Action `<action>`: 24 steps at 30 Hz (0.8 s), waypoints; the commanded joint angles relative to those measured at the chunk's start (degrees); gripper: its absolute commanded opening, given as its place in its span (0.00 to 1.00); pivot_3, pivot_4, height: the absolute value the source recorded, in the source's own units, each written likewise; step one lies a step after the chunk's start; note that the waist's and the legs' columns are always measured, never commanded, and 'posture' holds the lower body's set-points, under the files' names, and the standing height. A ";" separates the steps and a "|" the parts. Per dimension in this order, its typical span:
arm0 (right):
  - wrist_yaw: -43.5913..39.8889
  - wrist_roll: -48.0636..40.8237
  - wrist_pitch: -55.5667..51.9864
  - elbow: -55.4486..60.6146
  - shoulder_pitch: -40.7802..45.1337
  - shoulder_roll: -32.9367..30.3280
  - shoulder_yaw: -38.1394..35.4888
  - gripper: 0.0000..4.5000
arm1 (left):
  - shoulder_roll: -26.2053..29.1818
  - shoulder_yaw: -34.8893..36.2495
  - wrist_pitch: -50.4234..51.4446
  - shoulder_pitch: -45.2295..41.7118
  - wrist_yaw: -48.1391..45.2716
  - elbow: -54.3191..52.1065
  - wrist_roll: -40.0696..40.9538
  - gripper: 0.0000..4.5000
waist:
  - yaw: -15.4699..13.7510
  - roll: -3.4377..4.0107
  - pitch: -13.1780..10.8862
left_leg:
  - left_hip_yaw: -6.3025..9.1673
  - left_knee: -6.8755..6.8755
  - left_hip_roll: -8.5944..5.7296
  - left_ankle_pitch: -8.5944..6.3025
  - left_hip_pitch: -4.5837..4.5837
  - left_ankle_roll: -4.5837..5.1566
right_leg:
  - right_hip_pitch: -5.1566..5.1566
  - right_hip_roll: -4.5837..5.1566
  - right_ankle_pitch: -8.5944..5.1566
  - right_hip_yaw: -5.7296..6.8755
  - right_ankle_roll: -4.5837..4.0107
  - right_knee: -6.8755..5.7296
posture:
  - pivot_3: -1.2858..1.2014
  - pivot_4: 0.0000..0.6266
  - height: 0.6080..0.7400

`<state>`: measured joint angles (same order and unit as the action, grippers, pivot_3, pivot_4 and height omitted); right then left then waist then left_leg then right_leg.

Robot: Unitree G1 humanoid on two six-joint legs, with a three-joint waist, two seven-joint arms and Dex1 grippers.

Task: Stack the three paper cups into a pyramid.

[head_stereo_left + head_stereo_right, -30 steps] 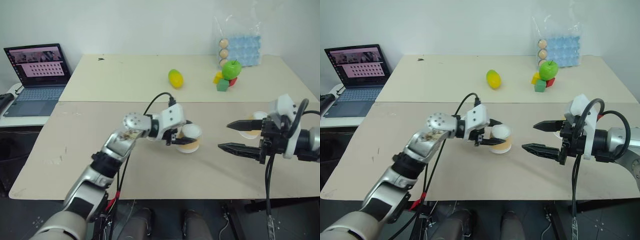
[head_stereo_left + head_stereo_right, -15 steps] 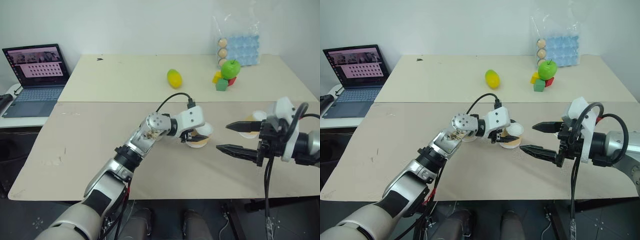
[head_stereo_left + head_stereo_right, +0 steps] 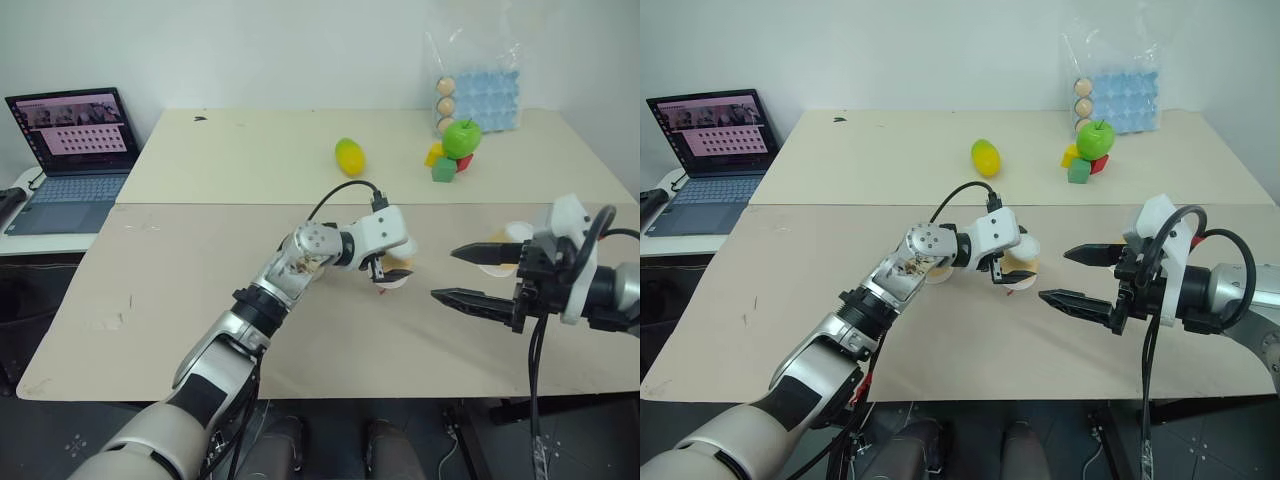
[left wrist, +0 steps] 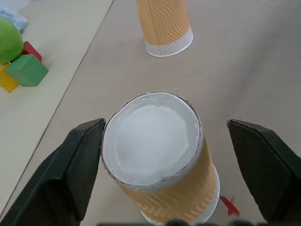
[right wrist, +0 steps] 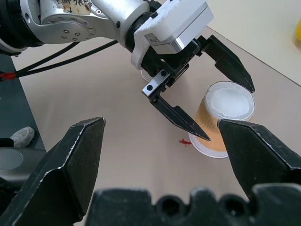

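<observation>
Left gripper [image 4: 160, 160], clamped on an inverted paper cup [image 4: 157, 155] a second ago, now has its fingers spread either side of it, apparently released upright; second cup [image 4: 164, 23] beyond the tips; right gripper [image 5: 160, 155] spread, empty; base row likely forming.

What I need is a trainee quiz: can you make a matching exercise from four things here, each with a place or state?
Things:
1. left gripper
2. right gripper
3. apple
4. middle cup

Places or states:
a. resting on the blocks
b. open, holding nothing
c. open, fingers on either side of a cup
d. upside down, white end up

Pairs: 1-c, 2-b, 3-a, 4-d
</observation>
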<state>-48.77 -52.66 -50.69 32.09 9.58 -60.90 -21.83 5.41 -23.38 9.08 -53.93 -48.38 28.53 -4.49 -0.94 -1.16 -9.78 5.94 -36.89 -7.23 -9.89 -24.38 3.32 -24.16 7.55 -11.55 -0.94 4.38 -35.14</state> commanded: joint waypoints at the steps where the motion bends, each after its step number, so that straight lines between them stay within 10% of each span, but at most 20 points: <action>1: -0.37 -0.43 0.94 0.50 0.25 0.10 -1.76 1.00 | -0.06 1.78 0.79 -1.35 -0.19 -2.32 0.84 0.94 | -0.01 0.00 0.00 | 0.00 0.00 0.00 0.00 0.00 0.00 | 0.00 0.00 0.00 0.00 0.00 0.00 | 0.52 0.24 1.00; 18: -1.33 1.63 1.69 -2.81 1.32 0.47 -0.51 1.00 | 4.24 13.50 18.56 -10.61 -1.47 -15.79 10.88 0.94 | 0.33 0.00 0.00 | 0.00 -0.01 0.01 0.00 0.00 0.00 | -0.02 -0.03 -0.03 0.00 0.06 -0.04 | 0.52 0.24 1.00; 24: 5.56 12.95 6.80 -10.17 -0.22 1.86 -2.59 1.00 | 15.05 16.88 28.10 -7.42 -8.69 -27.98 18.09 0.94 | 0.36 0.01 0.01 | -0.02 -0.01 -0.01 0.00 0.02 -0.01 | -0.04 -0.04 0.00 -0.02 0.01 -0.09 | 0.52 0.24 1.00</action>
<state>-45.47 -42.89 -46.70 23.61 9.60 -59.53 -21.21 18.08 -8.12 35.34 -62.09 -54.25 5.80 11.09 -0.58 -1.15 -9.78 5.92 -36.91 -7.25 -9.88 -24.35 3.31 -24.23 7.50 -11.53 -0.96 4.37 -35.25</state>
